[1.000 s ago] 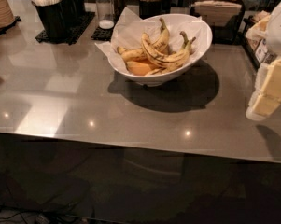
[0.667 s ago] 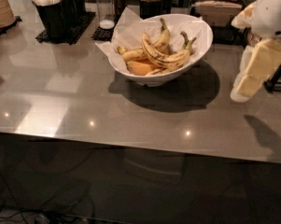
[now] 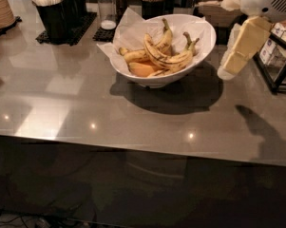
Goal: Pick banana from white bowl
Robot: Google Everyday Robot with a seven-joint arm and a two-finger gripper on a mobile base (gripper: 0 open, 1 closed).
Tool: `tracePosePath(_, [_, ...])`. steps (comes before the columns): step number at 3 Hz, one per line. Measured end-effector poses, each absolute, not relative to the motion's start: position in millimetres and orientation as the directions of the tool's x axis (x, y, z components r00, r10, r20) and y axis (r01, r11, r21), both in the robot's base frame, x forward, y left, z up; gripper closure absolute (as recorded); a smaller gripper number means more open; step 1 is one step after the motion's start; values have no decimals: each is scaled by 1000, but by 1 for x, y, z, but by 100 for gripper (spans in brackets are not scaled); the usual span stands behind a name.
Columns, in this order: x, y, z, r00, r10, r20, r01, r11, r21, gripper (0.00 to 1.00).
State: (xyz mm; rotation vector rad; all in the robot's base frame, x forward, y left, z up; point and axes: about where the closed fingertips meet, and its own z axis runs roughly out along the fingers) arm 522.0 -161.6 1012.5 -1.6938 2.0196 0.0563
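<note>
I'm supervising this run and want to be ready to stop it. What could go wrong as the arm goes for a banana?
The pincer hangs close to the right side of the bowl; moving straight across could knock the rim and push or tip the bowl. The bananas lie stacked and overlapping, so a grasp might catch two or drag one out. The loose paper under them could get pinched and lifted along.

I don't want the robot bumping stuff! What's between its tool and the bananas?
In the camera view, only the right rim of the white bowl lies between the tool, hanging right of the bowl, and the bananas; nothing else is there.
</note>
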Motion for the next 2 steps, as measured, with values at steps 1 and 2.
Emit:
tracePosePath(1, [525,-159,1012,-107,-904,-413,-929,239,-283,0])
tracePosePath(2, [559,-150,1008,-146,-855,-498,-918,305,-255,0])
